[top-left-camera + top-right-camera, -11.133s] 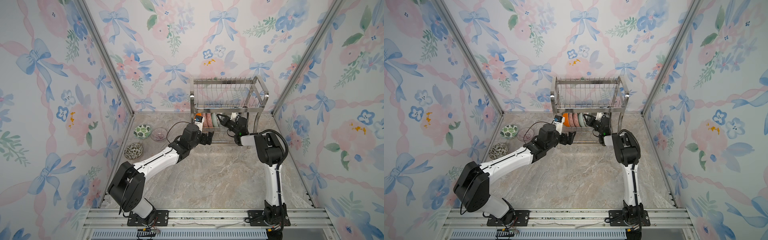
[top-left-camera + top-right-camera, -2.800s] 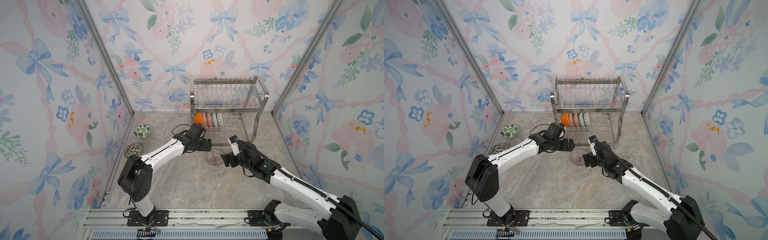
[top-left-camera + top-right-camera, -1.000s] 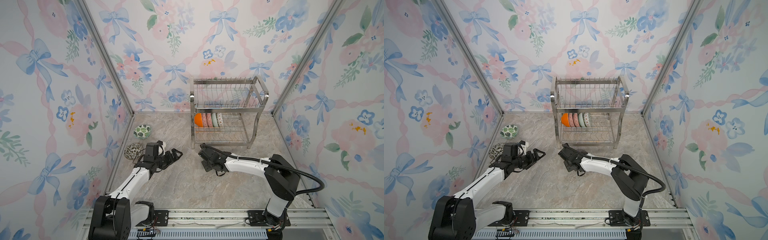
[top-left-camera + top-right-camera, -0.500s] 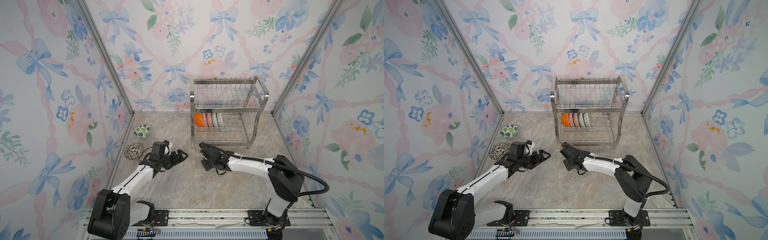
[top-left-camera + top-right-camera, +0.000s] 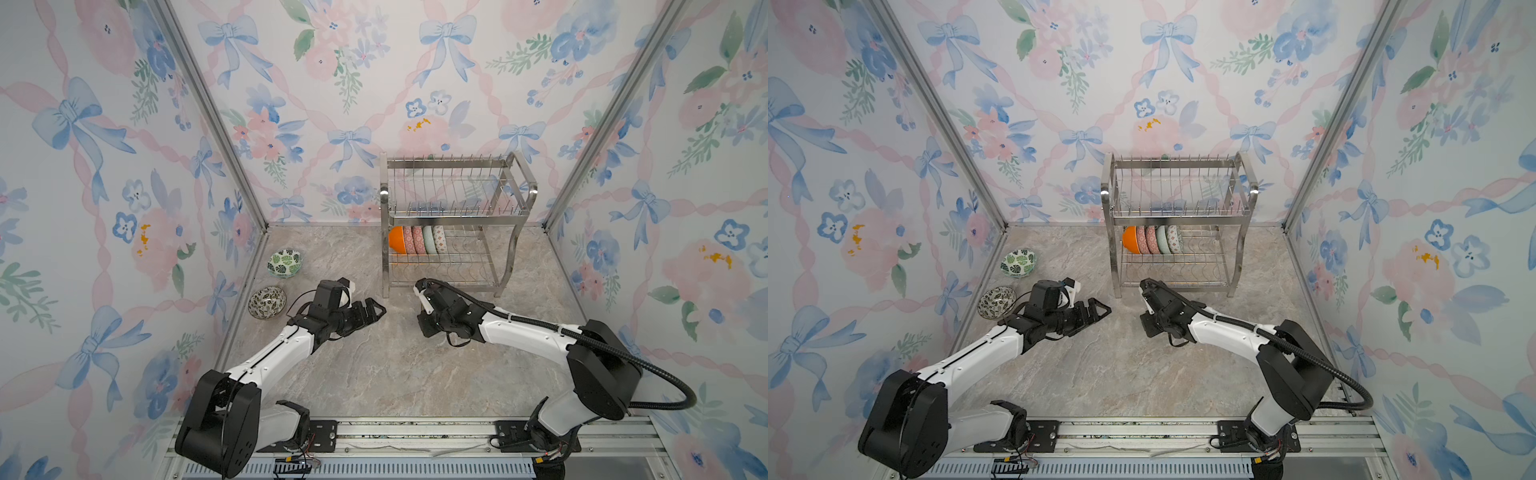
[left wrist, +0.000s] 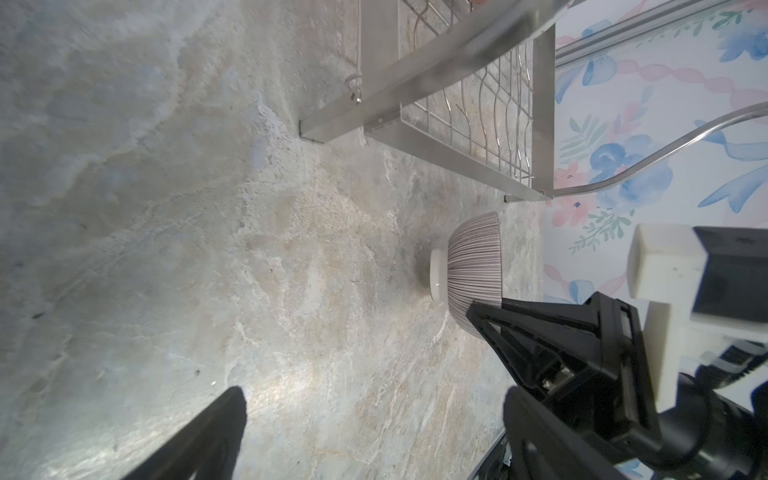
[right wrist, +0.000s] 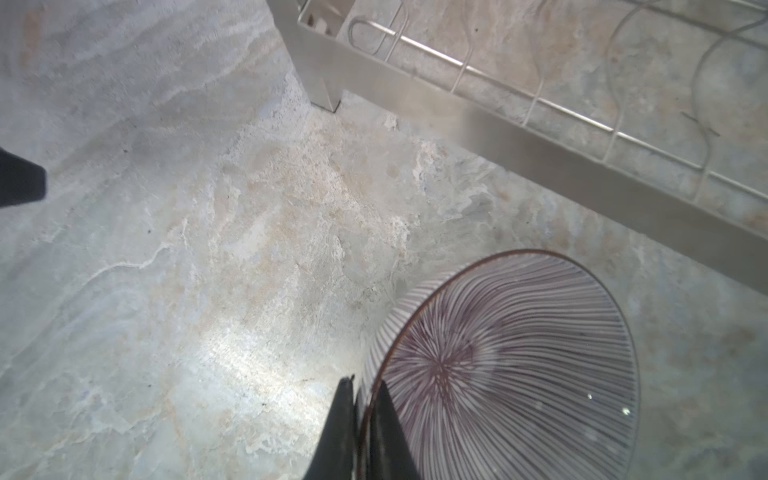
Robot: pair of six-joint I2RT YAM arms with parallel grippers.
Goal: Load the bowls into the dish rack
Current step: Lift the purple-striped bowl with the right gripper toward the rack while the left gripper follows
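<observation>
No legible writing in any view.
The one candidate is a few pale marks on a dark strip [image 6: 504, 443] at the table [image 6: 166, 216] edge in the left wrist view. They are too small and blurred to read.
</observation>
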